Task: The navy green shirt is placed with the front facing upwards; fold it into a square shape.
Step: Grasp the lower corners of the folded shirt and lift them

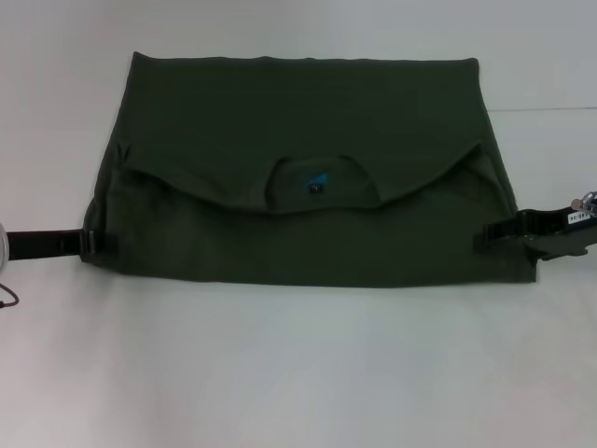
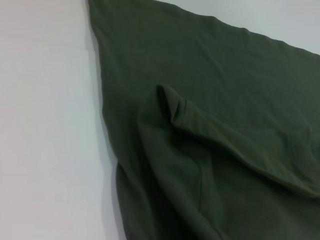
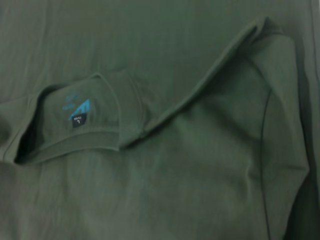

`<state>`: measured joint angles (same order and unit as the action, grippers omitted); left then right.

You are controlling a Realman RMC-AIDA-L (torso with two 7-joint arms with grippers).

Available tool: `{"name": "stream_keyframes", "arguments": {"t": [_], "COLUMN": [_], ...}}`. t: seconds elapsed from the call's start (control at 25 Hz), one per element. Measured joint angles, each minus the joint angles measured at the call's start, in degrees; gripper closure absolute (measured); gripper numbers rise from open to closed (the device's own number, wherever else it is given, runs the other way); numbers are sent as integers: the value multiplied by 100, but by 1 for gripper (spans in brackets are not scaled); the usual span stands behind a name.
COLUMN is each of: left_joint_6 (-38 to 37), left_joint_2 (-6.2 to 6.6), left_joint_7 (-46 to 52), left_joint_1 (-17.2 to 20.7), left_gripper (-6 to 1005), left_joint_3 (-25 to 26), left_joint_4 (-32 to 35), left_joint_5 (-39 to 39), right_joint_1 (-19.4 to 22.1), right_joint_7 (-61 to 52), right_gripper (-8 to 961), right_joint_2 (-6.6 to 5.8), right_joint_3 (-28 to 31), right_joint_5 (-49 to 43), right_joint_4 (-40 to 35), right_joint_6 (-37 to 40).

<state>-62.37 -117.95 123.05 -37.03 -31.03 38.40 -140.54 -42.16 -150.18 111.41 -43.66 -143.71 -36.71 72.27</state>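
The shirt (image 1: 298,168) lies folded over on the white desk (image 1: 298,373), collar (image 1: 317,182) facing up. Left hand (image 1: 93,243) and right hand (image 1: 508,238) sit at its near side edges, grip unclear. If either slips, that fold probably skews.

Bare table (image 1: 298,373) around shirt (image 1: 298,112)

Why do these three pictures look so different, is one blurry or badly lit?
Head view: even, bright light; the white table looks washed out and the navy green shirt shows little texture. Left wrist view: close and soft, with a narrow shadow along the shirt's edge. Right wrist view: dim and slightly blurred, though the blue neck label still stands out.
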Motion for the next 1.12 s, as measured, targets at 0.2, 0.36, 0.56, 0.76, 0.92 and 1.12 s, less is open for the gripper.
{"name": "stream_keyframes", "arguments": {"t": [0.2,0.36,0.56,0.76,0.92,1.12], "left_joint_6": [4,13,15,-5,-26,-186], "left_joint_2": [0,0,0,6,18,50], "left_joint_7": [0,0,11,42,72,117], "left_joint_1": [-14,-22,-24,-24,-24,-23], "left_gripper": [923,921,917,914,911,908], "left_joint_3": [0,0,0,0,0,1], "left_joint_4": [0,0,9,29,35,54], "left_joint_5": [5,8,9,10,9,-14], "right_joint_1": [-14,-28,-38,-40,-49,-47], "right_joint_7": [43,10,7,7,16,68], "right_gripper": [280,414,533,651,887,908], "right_joint_2": [11,9,1,-42,-80,-148], "right_joint_3": [-92,-240,-250,-254,-257,-257], "right_joint_5": [0,0,1,1,1,2], "right_joint_4": [-37,-39,-42,-46,-47,-67], "right_joint_6": [38,7,5,48,119,324]}}
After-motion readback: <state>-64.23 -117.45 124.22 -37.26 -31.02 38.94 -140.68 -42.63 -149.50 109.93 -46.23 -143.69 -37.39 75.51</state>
